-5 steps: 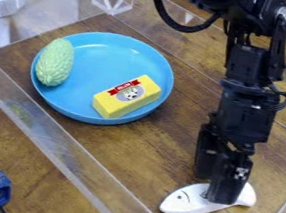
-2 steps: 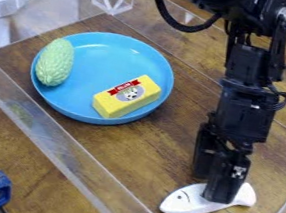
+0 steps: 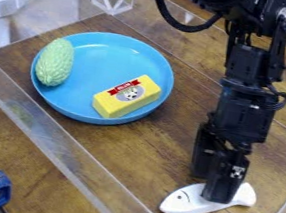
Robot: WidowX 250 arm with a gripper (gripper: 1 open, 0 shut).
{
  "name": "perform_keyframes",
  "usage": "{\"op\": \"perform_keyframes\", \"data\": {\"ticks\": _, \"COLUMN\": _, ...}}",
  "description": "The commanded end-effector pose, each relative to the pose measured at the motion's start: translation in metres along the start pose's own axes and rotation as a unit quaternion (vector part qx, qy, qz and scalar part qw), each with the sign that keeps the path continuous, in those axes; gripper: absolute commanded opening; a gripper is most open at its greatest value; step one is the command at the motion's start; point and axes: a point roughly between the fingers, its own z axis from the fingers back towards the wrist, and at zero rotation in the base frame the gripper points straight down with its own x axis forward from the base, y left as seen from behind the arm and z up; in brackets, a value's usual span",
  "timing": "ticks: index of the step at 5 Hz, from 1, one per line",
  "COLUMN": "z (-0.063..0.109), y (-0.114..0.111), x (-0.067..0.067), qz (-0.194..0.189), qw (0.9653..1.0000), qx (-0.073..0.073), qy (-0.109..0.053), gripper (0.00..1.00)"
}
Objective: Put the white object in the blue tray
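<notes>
The white object [image 3: 208, 198], a small flat fish-shaped plastic piece, lies on the wooden table [image 3: 124, 161] at the lower right of the view, well apart from the blue tray [image 3: 85, 110]. The black gripper [image 3: 225, 180] comes down steeply from above and stands right over the piece, its fingertips straddling the middle part so that the right-hand end shows clear beyond the fingers [image 3: 206, 166]. The jaws are spread wide, one finger on each side of the piece, and they do not pinch it; whether a fingertip actually touches the plastic cannot be told from this angle. The piece's long axis runs roughly left to right across the picture, tilted slightly so that its rounded wide end points to the lower left, toward the camera-side edge of the table, while the other end sticks out to the right of the gripper. A small dark mark shows near the rounded end. The blue tray sits at the upper left, holding a green oval vegetable [image 3: 56, 61] against its left rim and a yellow rectangular block [image 3: 125, 96] nearer its right side.
</notes>
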Motion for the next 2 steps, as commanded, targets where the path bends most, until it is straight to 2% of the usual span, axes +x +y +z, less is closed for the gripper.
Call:
{"op": "perform_keyframes", "data": {"ticks": 1, "z": -0.014, "y": 0.0171, "x": -0.0164, "qz": 0.019, "qw": 0.9995, "qx": -0.006, "qy": 0.026, "gripper": 0.0}}
{"op": "perform_keyframes", "data": {"ticks": 2, "z": -0.0115, "y": 0.016, "x": -0.0164, "qz": 0.017, "qw": 0.9995, "qx": -0.004, "qy": 0.027, "gripper": 1.0}}
